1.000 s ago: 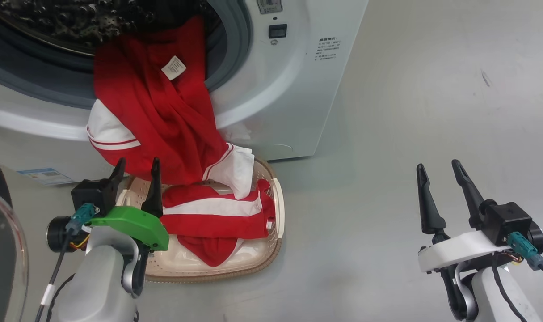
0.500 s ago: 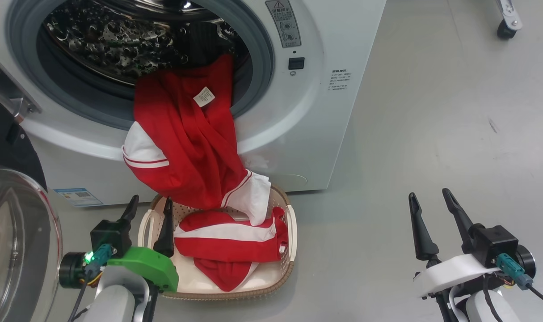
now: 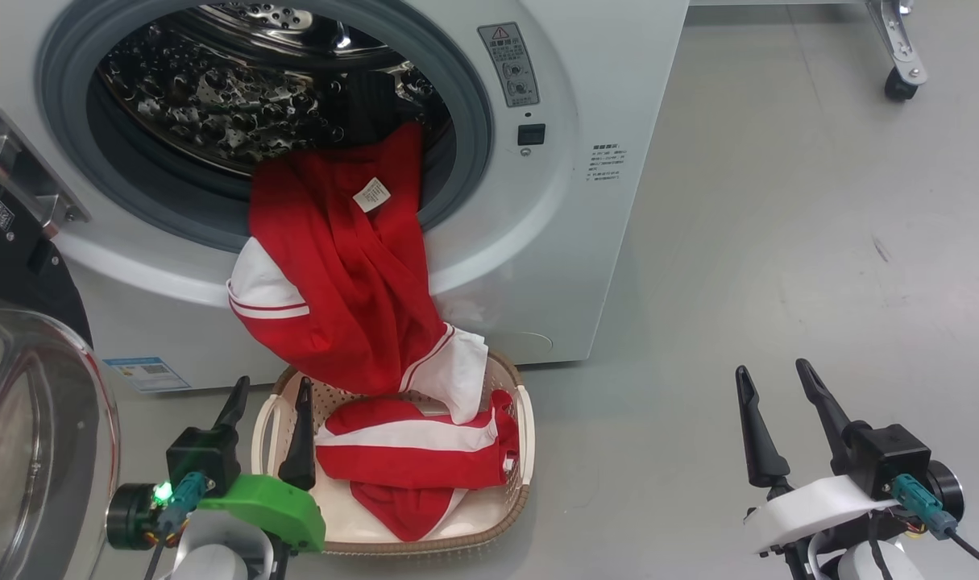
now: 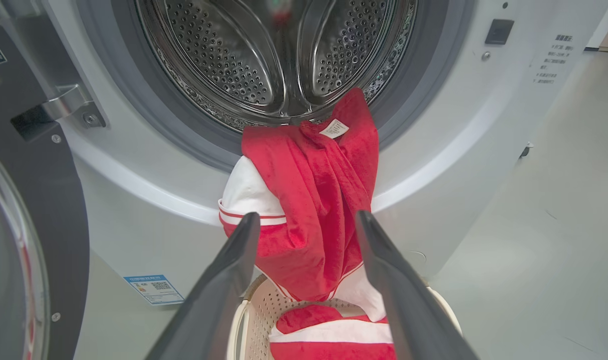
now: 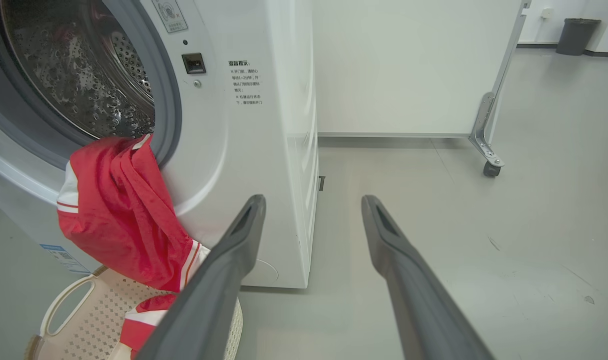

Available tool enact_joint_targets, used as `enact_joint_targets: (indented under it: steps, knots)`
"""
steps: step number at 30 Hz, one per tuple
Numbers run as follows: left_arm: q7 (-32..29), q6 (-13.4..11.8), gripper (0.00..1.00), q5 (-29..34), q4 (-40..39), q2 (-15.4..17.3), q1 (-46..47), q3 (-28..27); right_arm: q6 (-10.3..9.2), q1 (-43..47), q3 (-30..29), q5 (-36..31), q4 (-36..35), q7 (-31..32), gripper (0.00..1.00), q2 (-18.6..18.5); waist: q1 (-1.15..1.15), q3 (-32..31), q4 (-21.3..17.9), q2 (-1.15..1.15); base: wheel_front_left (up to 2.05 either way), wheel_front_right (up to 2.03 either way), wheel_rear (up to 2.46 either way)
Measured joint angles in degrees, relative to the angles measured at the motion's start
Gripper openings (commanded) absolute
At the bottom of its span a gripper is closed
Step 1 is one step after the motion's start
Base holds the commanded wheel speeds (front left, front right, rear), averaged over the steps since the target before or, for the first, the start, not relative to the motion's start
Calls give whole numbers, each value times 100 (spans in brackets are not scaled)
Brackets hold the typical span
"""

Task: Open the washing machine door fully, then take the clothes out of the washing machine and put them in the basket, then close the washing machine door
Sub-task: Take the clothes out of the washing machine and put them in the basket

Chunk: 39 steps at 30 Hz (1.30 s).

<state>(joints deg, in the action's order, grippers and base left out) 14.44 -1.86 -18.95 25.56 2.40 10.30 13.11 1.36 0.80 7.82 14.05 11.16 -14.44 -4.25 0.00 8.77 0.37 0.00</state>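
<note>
Unloading: clothes (image 3: 336, 274) drape from washing machine (image 3: 553, 242) into basket (image 3: 425, 546); left pincer (image 3: 272, 380), right pincer (image 3: 771, 366) gape empty; next, probably grasp them.

The head camera looks down on the washing machine (image 3: 562, 242); both wrist cameras face it low and nearer, sharing the clothes (image 4: 309, 200).

You had the washing machine (image 3: 570, 242) standing on a smooth grey floor (image 3: 779, 242), with the basket (image 3: 425, 548) on that floor just before its front. A castor (image 3: 898, 80) of a wheeled frame rested well apart.
</note>
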Motion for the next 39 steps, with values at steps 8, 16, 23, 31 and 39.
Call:
enact_joint_targets:
  steps: [8,16,23,31,39]
  knots:
    - [0,-70,100,35,-199,1,-129,12,-7,5,0,0,-58,-1,100,3,0,-15,-15,0,0,0,0]
    - [-25,-99,100,41,-363,2,-171,13,-7,41,19,0,-127,-1,100,3,0,29,-29,0,0,0,0]
    - [-157,-79,100,-89,-383,5,-173,0,2,37,130,-1,-183,0,100,20,0,143,-115,0,0,0,0]
    - [-499,15,100,-352,-174,3,26,-33,7,-23,160,-1,-267,0,100,24,0,364,-272,0,0,0,0]
    - [-949,123,100,-611,243,7,700,-216,55,-266,272,0,-301,0,100,56,0,625,-557,0,0,0,0]
